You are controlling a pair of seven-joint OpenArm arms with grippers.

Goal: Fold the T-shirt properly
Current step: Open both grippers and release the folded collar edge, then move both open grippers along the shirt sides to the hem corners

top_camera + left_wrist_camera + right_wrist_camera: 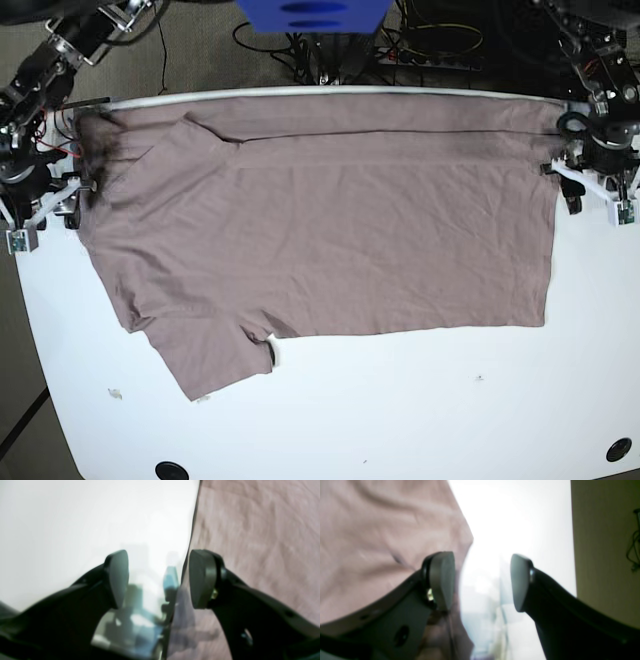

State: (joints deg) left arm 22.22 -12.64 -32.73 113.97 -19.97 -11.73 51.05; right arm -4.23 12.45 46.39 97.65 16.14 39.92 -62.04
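Both of my grippers stand with jaws apart and nothing between them. On my left gripper [158, 578] the pads straddle the T-shirt's [330, 235] edge without pinching it: one pad over the mauve cloth, the other over the white table [400, 410]. My right gripper [482, 581] sits the same way at the opposite edge, one pad over fabric, one over bare table. From the base view the T-shirt lies partly folded on the table, one sleeve [215, 360] pointing toward the near edge. No brand, label or writing can be read anywhere; both wrist views are blurred.
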